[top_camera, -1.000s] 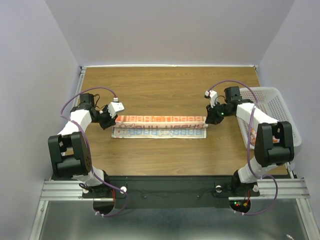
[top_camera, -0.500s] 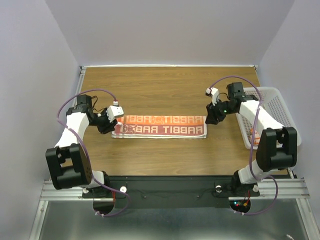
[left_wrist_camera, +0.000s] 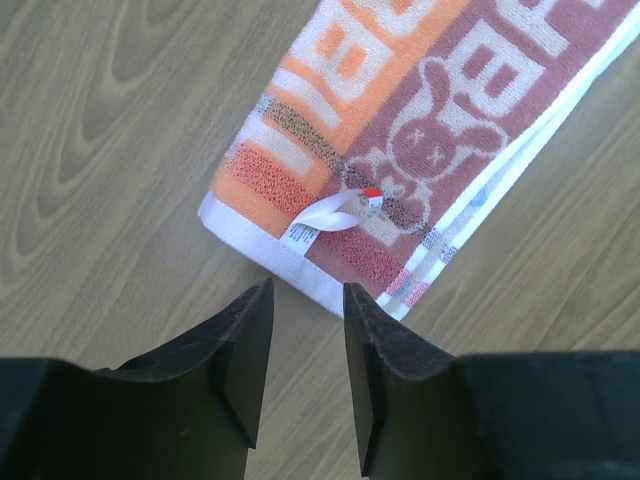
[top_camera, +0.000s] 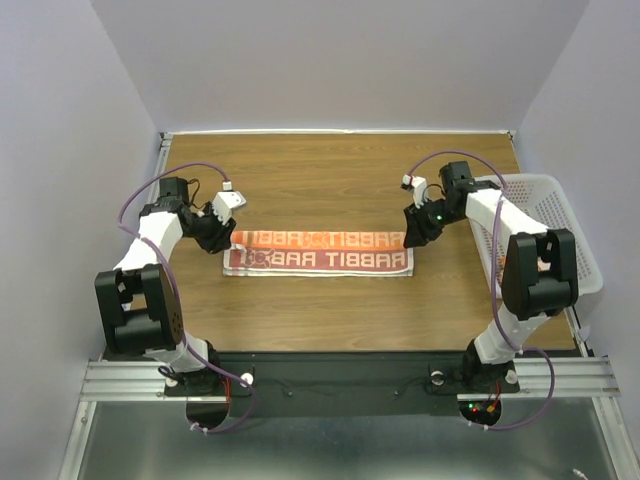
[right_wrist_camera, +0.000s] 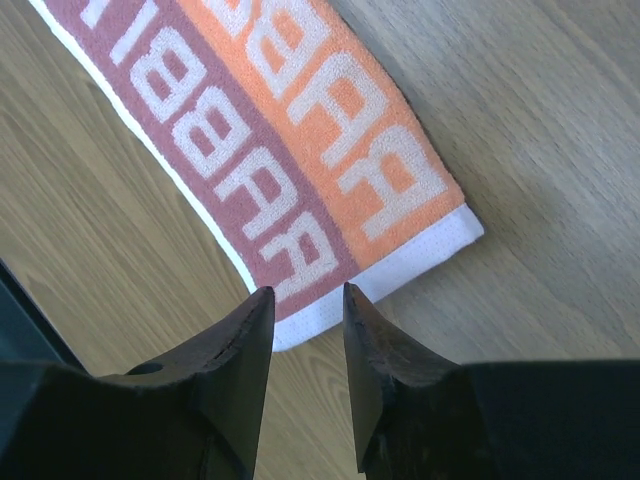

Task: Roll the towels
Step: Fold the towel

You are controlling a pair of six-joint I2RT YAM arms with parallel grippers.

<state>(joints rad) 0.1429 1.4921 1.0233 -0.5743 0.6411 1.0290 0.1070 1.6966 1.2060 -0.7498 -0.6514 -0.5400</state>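
One towel (top_camera: 320, 250) lies mid-table, folded into a long flat strip with orange and dark red bands and white RABBIT lettering. Its left end with a white tag shows in the left wrist view (left_wrist_camera: 400, 130), its right end in the right wrist view (right_wrist_camera: 280, 120). My left gripper (top_camera: 222, 233) hovers at the left end, jaws a little apart and empty (left_wrist_camera: 307, 290). My right gripper (top_camera: 412, 233) hovers at the right end, jaws a little apart and empty (right_wrist_camera: 307, 290).
A white perforated basket (top_camera: 560, 200) stands at the table's right edge, beside the right arm. The wooden table (top_camera: 330, 170) runs back to the wall, and the arm bases sit at the near edge.
Both grippers laid the held long edge over, hiding the blue-print side, let go, and backed slightly off the towel's ends.
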